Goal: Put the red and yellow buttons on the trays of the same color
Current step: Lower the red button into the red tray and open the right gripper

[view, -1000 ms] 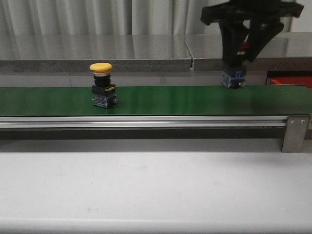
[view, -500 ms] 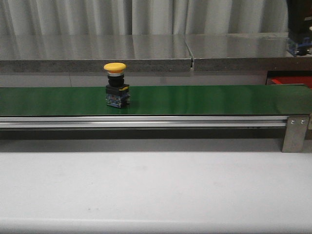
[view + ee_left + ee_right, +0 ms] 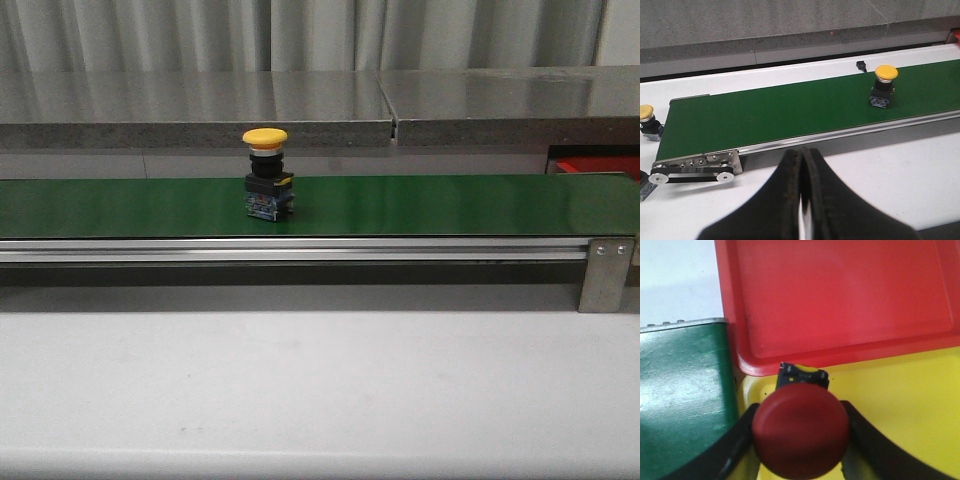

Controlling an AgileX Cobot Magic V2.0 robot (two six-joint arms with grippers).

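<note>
The right claw (image 3: pixel 800 440) grips a red button (image 3: pixel 800 430) by its sides, its fingers (image 3: pixel 735 450) pressed against the cap. Below it lies the yellow tray (image 3: pixel 900 405), and just beyond sits the red tray (image 3: pixel 840 300), with the green belt (image 3: pixel 685 390) beside. The left claw (image 3: pixel 801 165) is closed on nothing above the white tabletop (image 3: pixel 890 170). Ahead of it, well apart, a yellow button (image 3: pixel 267 174) stands upright on the belt.
</note>
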